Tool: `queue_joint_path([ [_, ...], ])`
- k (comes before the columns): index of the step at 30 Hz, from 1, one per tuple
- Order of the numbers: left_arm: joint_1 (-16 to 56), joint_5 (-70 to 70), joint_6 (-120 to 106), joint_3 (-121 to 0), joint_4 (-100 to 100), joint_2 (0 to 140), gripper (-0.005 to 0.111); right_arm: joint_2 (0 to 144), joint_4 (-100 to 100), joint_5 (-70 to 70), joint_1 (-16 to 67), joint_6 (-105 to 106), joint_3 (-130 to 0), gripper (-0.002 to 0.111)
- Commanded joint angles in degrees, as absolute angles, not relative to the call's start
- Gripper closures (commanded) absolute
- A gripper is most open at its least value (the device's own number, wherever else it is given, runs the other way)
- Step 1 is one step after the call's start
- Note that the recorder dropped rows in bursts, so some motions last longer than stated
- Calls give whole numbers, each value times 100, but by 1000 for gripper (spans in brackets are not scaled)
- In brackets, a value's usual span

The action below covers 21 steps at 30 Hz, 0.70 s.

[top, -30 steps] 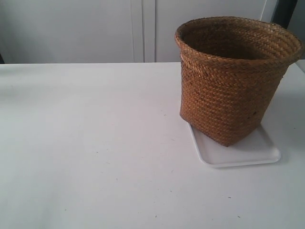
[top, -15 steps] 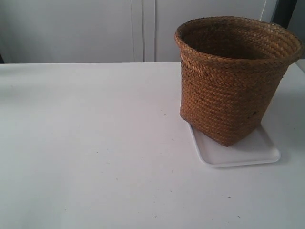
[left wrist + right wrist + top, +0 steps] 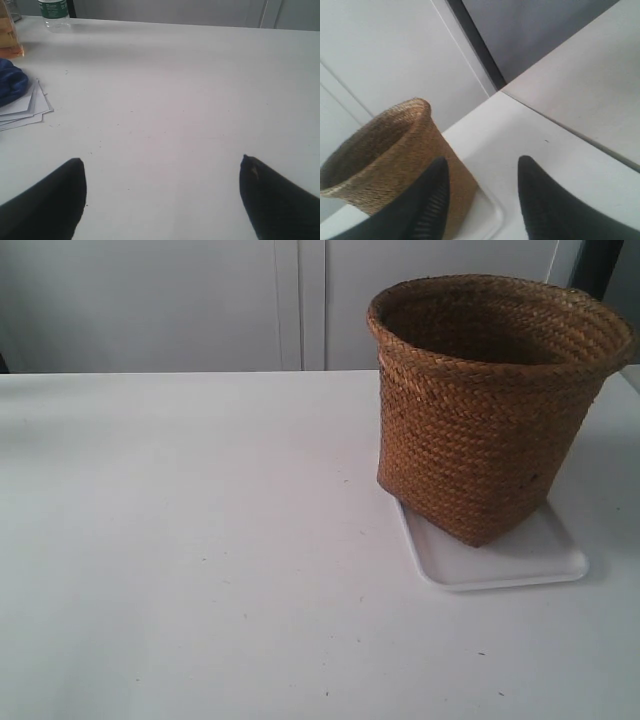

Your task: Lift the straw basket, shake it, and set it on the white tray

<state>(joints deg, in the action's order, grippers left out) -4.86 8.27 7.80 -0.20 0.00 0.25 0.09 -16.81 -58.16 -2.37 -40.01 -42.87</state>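
The brown woven straw basket [image 3: 490, 405] stands upright on the white tray [image 3: 530, 558] at the right of the exterior view, its base covering the tray's far left part. No arm shows in that view. In the right wrist view the straw basket [image 3: 385, 155] and a corner of the white tray [image 3: 487, 220] lie beyond my right gripper [image 3: 482, 165], which is open and holds nothing; one finger overlaps the basket's wall in the picture. My left gripper [image 3: 162, 160] is open over bare table, away from the basket.
The white table [image 3: 200, 540] stretches left of the basket. In the left wrist view a stack of papers [image 3: 27, 107] with a blue thing [image 3: 10, 85] on it, an orange item [image 3: 10, 37] and a bottle [image 3: 54, 10] stand near one table edge. White cabinet doors [image 3: 290, 300] rise behind.
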Motion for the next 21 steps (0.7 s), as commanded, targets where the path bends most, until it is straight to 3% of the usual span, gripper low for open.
queue_joint_path([
  [1, -503, 772, 752, 0, -34, 0, 22, 0, -579, -4529, -165, -4336, -4192, 66],
  [4, -503, 772, 752, 0, -34, 0, 22, 0, 1227, -1952, -11, -3736, -3480, 66],
  [6, -503, 772, 752, 0, -34, 0, 22, 0, 2901, -1240, 15, -2203, -2984, 66],
  [9, -503, 772, 752, 0, -34, 0, 22, 0, 4314, -1205, 15, -336, -2359, 66],
  [13, -503, 772, 752, 0, -34, 0, 22, 0, 4561, -1354, 15, 1339, -1647, 66],
  [21, -503, 772, 752, 0, -34, 0, 22, 0, 4509, -1355, 15, 2381, -571, 66],
])
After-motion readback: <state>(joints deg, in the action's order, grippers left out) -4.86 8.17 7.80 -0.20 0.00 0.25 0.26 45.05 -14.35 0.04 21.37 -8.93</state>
